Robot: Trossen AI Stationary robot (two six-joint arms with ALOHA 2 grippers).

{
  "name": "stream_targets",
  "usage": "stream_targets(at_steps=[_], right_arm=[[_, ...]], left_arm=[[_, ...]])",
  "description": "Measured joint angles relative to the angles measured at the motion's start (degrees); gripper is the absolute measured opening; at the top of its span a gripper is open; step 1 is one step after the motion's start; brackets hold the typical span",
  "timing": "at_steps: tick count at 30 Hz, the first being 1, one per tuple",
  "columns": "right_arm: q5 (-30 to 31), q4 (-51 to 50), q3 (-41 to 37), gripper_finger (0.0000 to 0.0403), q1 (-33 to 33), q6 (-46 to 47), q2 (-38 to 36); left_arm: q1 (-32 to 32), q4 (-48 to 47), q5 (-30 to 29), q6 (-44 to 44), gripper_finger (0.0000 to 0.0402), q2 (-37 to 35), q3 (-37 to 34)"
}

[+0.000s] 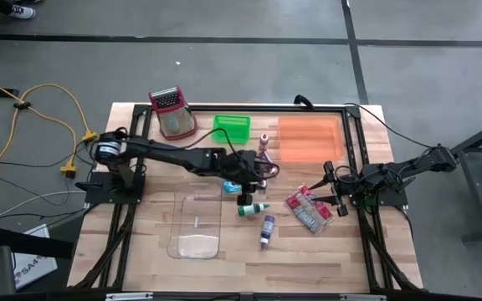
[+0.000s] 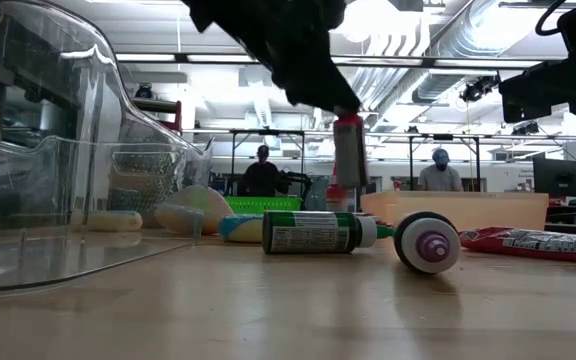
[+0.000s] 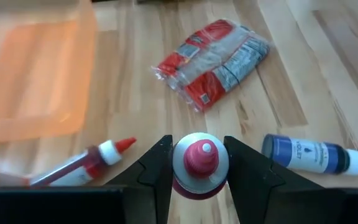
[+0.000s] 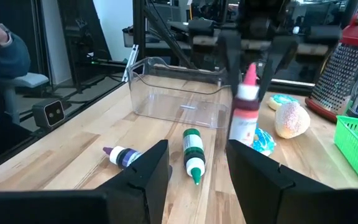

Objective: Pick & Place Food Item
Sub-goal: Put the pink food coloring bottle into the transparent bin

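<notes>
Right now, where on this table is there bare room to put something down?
Bare wood lies along the near edge, in front of the clear bin and purple bottle. It is crowded mid-table: left gripper holding a red bottle, green bottle, snack packet.

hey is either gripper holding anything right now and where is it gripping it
The left gripper holds a red-capped bottle by its neck, just below the cap, lifted off the table. The right gripper holds nothing.

2 slim black jointed arms, each ending in 2 dark angular fingers (image 3: 157, 168), trail thin black cables.
</notes>
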Motion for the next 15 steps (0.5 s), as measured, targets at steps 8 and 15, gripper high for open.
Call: stream_targets(at_steps=[8,15], right_arm=[[0.0,0.0,0.0,0.0152,0.0,0.0,0.0],[0.0,0.0,0.0,0.0152,0.0,0.0,0.0]], left_arm=[[-0.6,-4.3,-2.9,0.3,0.0116,-3.2,0.0],[-2.5,-7.4,-3.5,-1.2,0.0116,-6.0,0.0]])
